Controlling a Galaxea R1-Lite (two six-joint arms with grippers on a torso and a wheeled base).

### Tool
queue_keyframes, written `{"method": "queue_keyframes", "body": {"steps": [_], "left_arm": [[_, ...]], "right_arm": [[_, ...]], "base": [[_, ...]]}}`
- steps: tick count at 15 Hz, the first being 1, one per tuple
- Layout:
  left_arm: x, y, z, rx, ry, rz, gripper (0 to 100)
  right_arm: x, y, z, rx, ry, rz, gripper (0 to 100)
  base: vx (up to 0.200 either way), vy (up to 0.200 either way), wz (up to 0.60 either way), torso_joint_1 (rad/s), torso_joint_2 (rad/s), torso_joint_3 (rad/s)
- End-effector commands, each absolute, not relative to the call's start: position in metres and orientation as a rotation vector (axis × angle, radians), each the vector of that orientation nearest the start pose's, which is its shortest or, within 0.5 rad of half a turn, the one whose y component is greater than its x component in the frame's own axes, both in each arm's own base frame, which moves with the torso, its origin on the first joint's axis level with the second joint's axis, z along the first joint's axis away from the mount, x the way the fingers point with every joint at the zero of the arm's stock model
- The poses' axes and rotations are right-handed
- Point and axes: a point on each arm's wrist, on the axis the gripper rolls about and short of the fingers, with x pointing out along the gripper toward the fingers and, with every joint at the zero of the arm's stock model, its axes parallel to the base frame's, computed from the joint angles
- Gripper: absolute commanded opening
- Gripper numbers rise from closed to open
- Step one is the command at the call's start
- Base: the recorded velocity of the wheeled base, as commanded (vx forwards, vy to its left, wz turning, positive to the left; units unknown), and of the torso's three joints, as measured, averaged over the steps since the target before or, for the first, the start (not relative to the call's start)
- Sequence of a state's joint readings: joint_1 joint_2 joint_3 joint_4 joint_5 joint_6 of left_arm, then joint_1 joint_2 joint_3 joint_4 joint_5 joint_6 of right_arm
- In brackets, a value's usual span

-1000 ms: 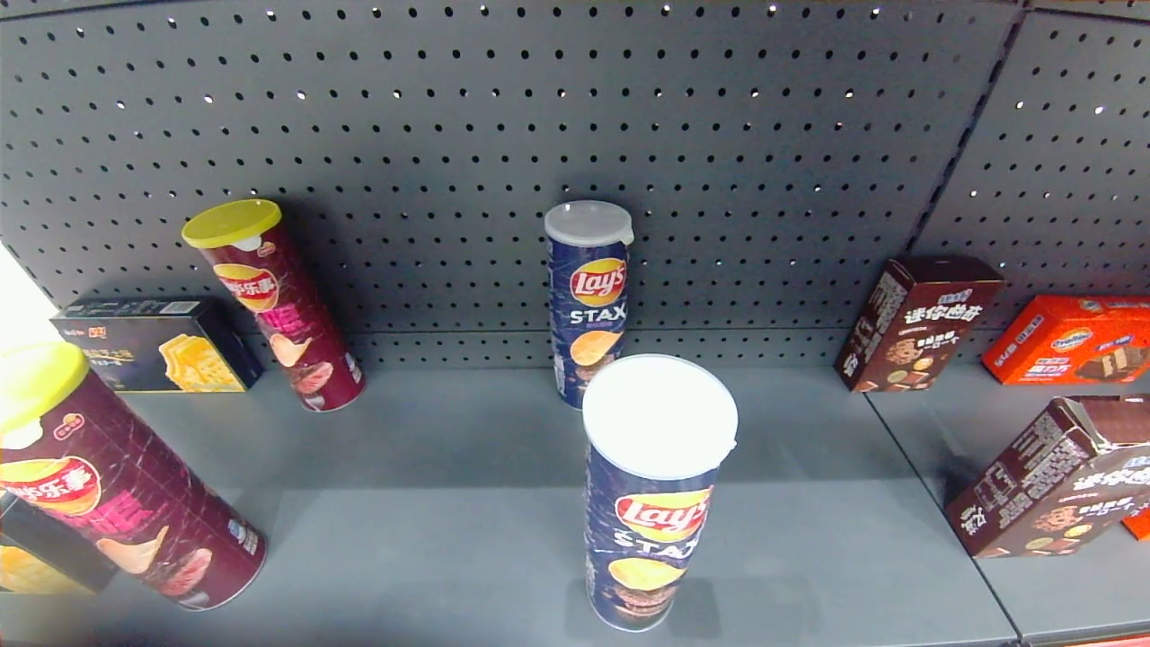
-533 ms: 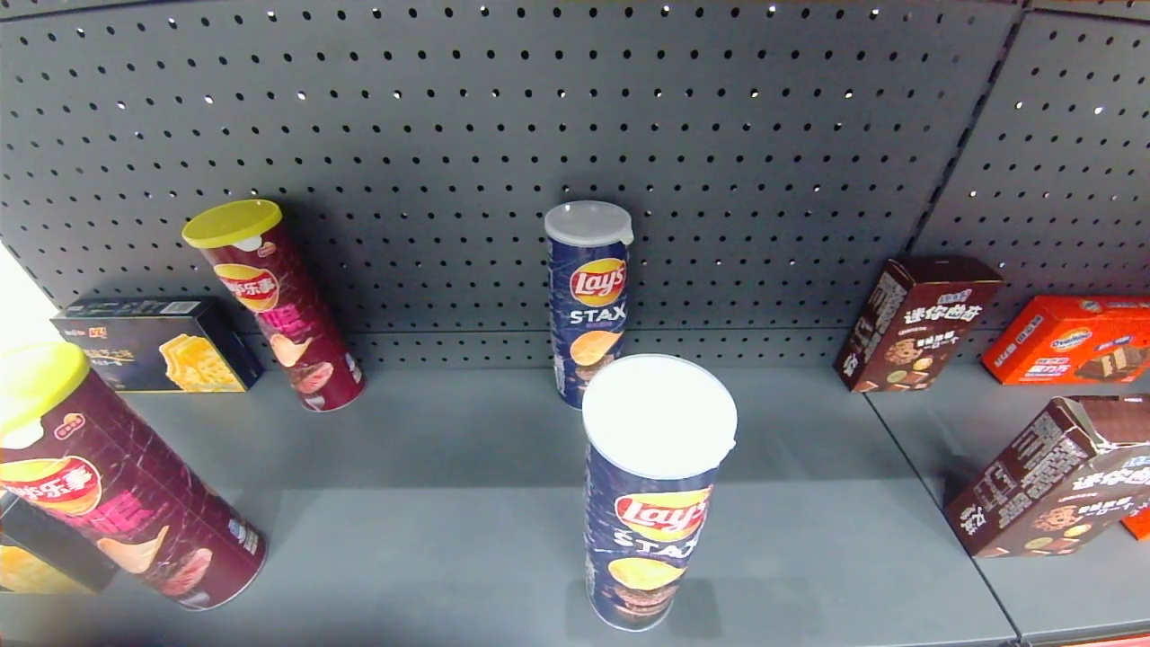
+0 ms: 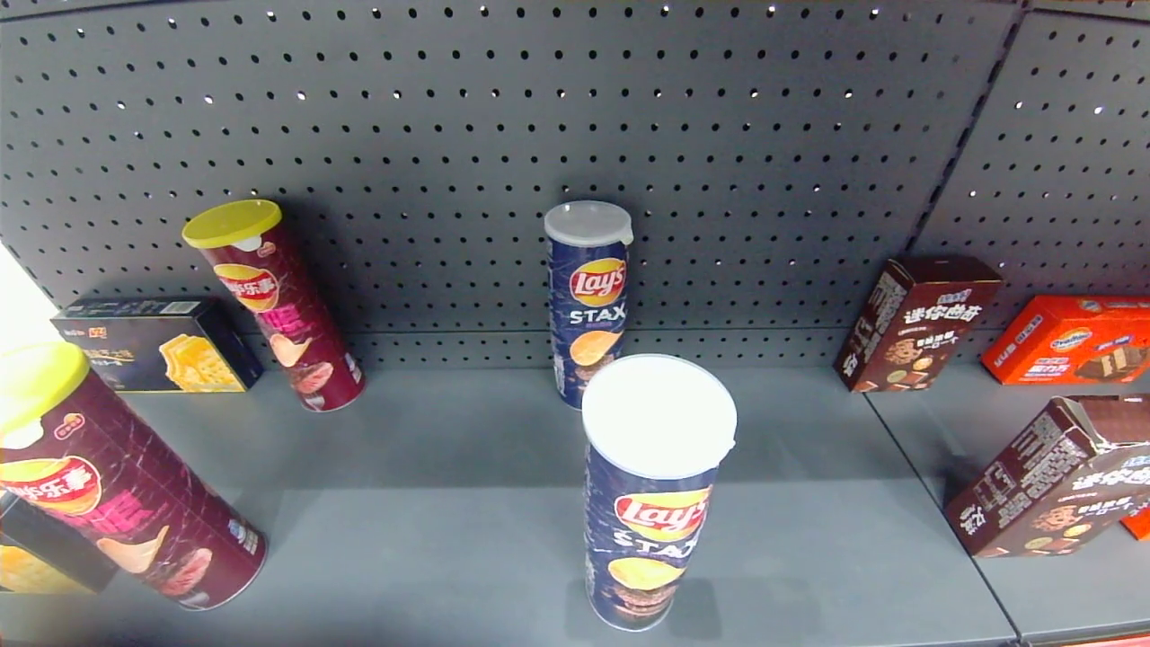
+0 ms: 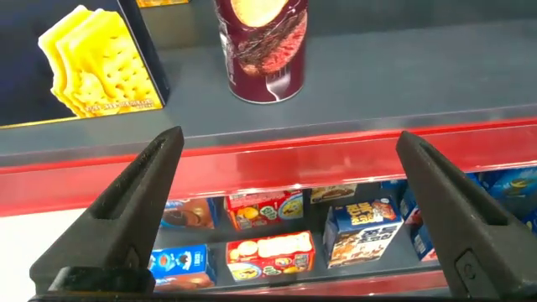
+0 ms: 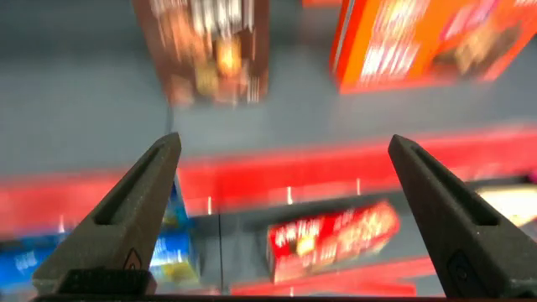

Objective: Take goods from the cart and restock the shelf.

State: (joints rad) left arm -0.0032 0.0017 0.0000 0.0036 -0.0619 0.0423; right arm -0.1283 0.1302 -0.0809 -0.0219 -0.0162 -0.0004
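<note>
Head view: grey shelf [image 3: 431, 512] w/ pegboard back [image 3: 719, 135], stocked w/ snack goods. Front navy can [image 3: 651, 530], white lid, stands upright at centre near the front edge. Rear navy can [image 3: 588, 305], greyish lid, is right behind it, against the pegboard. Rear maroon can [image 3: 278, 310], yellow lid, is at back left w/ a dark cracker box [image 3: 153, 346] just beside it. Front maroon can [image 3: 117, 494] is at front left. On the right section: rear brown box [image 3: 912, 323] and orange box [image 3: 1069, 341] at the back, front brown box [image 3: 1051, 485] nearer the front.

Left wrist view: left gripper [image 4: 289, 138] has fingers spread wide w/ nothing between them. It sits just outside the shelf's red front strip [image 4: 336, 155], facing a maroon can and the cracker box. Lower shelf [image 4: 361, 273] holds small snack boxes [image 4: 268, 256].

Right wrist view (blurred): right gripper [image 5: 284, 141] is also spread and empty, outside the red strip, facing a brown box and the orange box.
</note>
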Motion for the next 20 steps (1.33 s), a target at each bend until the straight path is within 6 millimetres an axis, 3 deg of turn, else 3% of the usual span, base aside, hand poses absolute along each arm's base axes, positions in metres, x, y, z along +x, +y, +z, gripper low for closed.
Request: {"method": "queue_keyframes", "body": {"steps": [1,3,5,8,15,20], "left_arm": [[-0.023,-0.001,0.075,0.043,0.005,-0.068,100],[-0.023,-0.001,0.075,0.043,0.003,-0.068,100],[-0.023,-0.001,0.075,0.043,0.003,-0.068,100],[-0.023,-0.001,0.075,0.043,0.003,-0.068,100],[-0.023,-0.001,0.075,0.041,0.003,-0.068,100],[-0.023,-0.001,0.075,0.04,0.003,-0.068,100]], "right_arm": [[0.008,0.0,0.184,0.004,0.038,-0.034,100],[0.015,0.002,0.201,-0.002,0.035,0.078,100],[0.037,0.007,0.232,-0.052,0.034,0.274,100],[0.068,0.021,0.254,-0.135,0.06,0.481,100],[0.122,0.073,0.277,-0.233,0.111,0.771,100],[0.142,0.094,0.27,-0.278,0.165,0.85,100]], "base": [[0.0,0.0,0.0,0.0,0.0,0.0],[0.0,0.0,0.0,0.0,0.0,0.0],[0.0,0.0,0.0,0.0,0.0,0.0],[0.0,0.0,0.0,0.0,0.0,0.0],[0.0,0.0,0.0,0.0,0.0,0.0],[0.0,0.0,0.0,0.0,0.0,0.0]]}}
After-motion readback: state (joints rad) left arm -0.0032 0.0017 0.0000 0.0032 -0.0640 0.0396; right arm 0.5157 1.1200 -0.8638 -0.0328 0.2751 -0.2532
